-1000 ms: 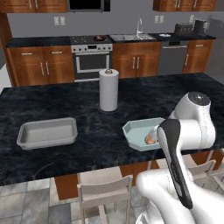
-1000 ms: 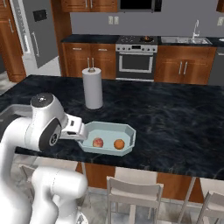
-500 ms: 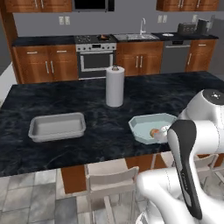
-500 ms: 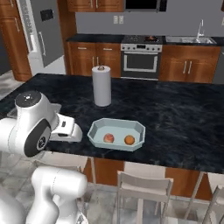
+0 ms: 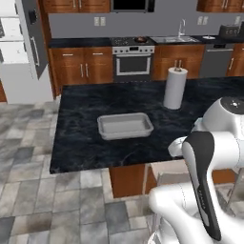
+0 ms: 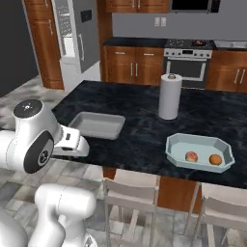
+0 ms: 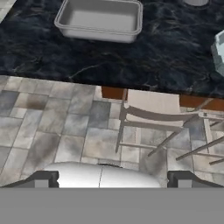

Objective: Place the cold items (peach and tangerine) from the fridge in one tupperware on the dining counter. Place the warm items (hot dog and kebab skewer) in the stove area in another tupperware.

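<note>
White Franka arm point(image 5: 217, 157), glossy rounded shells, bulbous joint housings. Long dark grey-black panel runs down one link; a round dark disc with a small mark caps a joint in the right base view. Two small dark finger tips point(image 7: 40, 179), blocky.

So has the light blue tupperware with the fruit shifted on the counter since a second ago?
No. The blue tupperware sits just as far in front of the paper towel roll, to its right, as before. The whole view slid because the base drove.

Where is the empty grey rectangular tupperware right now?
The empty grey rectangular tupperware sits on the dark marble counter, left of the white paper towel roll in the right base view.
</note>
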You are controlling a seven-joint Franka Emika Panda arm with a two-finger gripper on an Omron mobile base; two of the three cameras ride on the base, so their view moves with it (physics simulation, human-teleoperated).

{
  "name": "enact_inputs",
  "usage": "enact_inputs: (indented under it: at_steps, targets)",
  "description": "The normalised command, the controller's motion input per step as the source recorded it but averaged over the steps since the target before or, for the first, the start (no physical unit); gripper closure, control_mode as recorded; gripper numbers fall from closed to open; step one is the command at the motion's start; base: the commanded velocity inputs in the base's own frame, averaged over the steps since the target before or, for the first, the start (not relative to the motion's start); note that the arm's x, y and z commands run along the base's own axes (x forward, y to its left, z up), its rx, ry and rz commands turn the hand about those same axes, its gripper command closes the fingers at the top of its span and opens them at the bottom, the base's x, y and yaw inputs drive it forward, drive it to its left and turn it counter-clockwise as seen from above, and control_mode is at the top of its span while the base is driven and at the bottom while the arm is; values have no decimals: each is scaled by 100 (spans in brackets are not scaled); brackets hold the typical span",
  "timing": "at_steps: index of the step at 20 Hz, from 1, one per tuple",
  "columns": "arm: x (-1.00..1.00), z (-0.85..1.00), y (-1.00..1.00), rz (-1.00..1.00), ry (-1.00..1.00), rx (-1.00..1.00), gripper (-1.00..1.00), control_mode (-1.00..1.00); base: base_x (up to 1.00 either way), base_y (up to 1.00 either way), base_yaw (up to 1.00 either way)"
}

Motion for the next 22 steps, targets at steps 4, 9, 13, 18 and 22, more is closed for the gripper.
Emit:
enact_inputs:
  at_steps: [4, 9, 13, 18, 22]
  targets:
    - [0, 0, 0, 0, 0, 0, -100, 100, -8, 100, 8]
    - [0, 0, 0, 0, 0, 0, -100, 100, -1, 100, 5]
    - [0, 0, 0, 0, 0, 0, -100, 100, 10, 100, 0]
    - [0, 0, 0, 0, 0, 0, -100, 100, 43, 100, -2]
    - [0, 0, 0, 0, 0, 0, -100, 100, 66, 100, -10]
